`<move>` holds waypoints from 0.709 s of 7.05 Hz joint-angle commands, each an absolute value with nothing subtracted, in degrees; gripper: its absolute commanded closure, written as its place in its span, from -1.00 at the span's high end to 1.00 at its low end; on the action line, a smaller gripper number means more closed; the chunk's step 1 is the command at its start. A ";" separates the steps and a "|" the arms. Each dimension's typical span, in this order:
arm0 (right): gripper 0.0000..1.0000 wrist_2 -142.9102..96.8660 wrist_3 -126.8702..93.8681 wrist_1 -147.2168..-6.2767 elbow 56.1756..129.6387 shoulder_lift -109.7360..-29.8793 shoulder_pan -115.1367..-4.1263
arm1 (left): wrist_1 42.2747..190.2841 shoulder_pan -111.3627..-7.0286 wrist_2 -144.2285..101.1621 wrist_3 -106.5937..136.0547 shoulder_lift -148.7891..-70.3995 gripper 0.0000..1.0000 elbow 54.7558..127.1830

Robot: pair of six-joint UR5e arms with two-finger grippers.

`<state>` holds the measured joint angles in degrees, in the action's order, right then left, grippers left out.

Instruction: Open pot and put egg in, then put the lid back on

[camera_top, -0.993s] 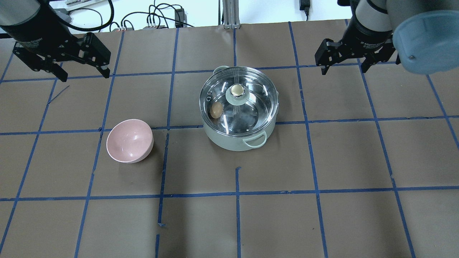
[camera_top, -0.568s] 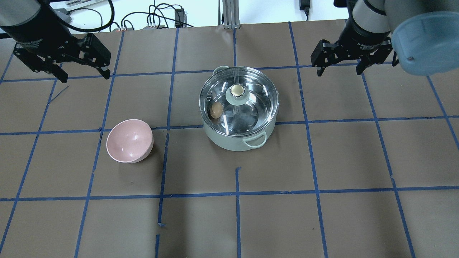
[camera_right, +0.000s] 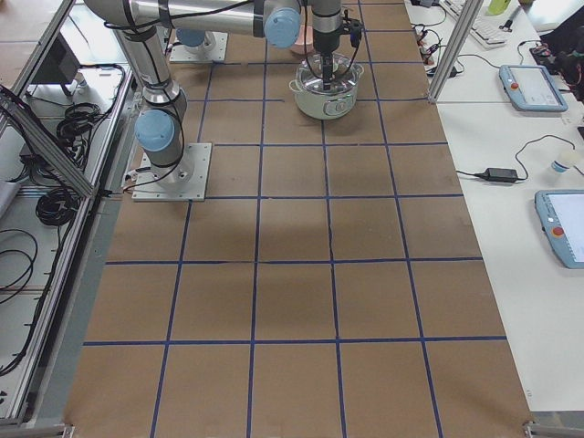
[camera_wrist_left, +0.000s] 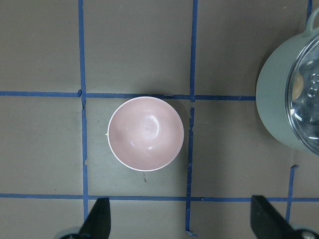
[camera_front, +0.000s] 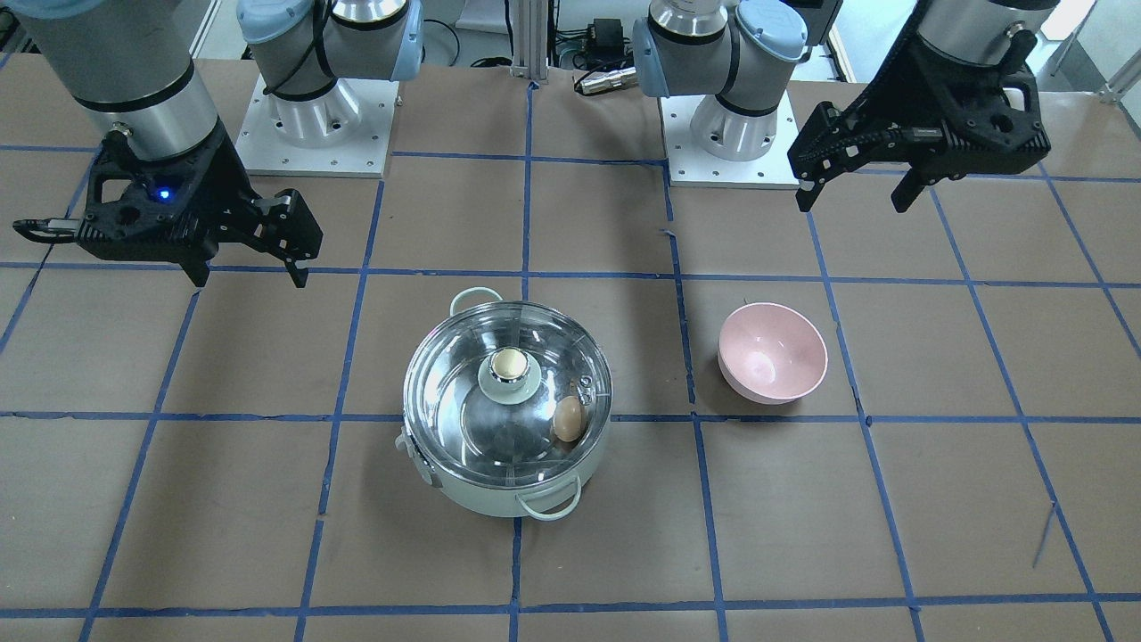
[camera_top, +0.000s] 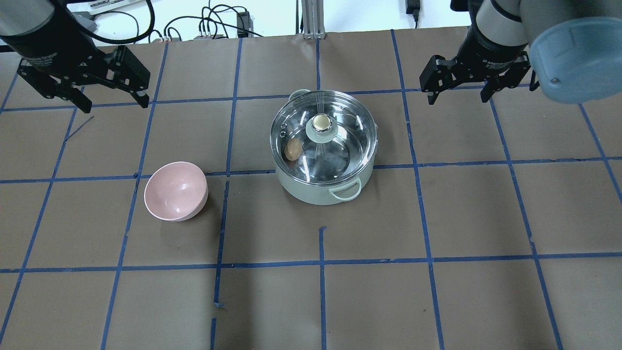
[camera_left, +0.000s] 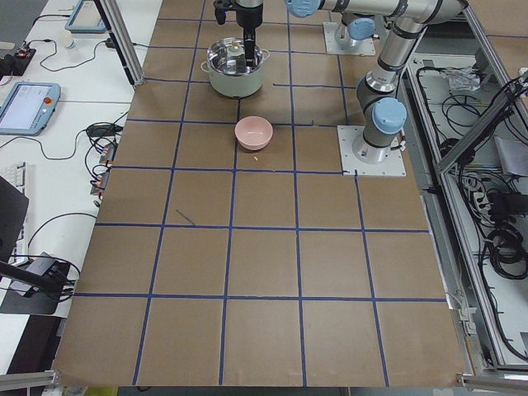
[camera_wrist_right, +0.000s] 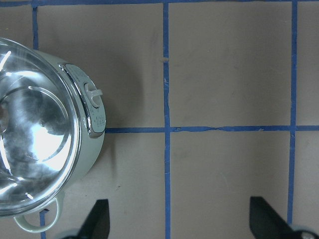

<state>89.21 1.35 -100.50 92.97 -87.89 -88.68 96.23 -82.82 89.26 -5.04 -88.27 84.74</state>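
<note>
Motion over the last second is small and belongs mostly to the right hand point(camera_top: 457, 95), which has slid a little toward the left hand point(camera_top: 116, 99); that one has barely shifted. Both hang with fingers spread wide, holding nothing. The pot point(camera_top: 320, 192), lid point(camera_top: 342, 141) and egg point(camera_top: 292, 149) have not budged. I read this as arms drawing back from finished work: the egg lies inside the pot, by the wall on the left hand's side, and the glass lid sits level on top, knob point(camera_top: 320, 122) up. The pot stands on the surface point(camera_top: 437, 218) between the two hands, well apart from each. The egg's long axis runs roughly crosswise to the line joining the hands; which end is narrower I cannot tell.
</note>
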 commanded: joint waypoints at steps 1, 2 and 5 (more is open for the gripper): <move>1.00 89.21 1.58 -100.46 92.99 -87.89 -88.68 | 96.59 -82.44 89.12 -5.01 -88.15 1.00 84.81; 1.00 89.21 1.67 -100.46 92.99 -87.89 -88.59 | 96.59 -82.44 89.21 -5.01 -88.15 1.00 84.81; 1.00 89.21 2.72 -100.46 93.16 -87.80 -88.42 | 96.59 -82.53 89.21 -5.01 -88.24 1.00 84.81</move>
<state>89.21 2.51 -100.46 93.12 -87.84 -88.45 96.59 -82.46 89.17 -5.01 -88.21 84.81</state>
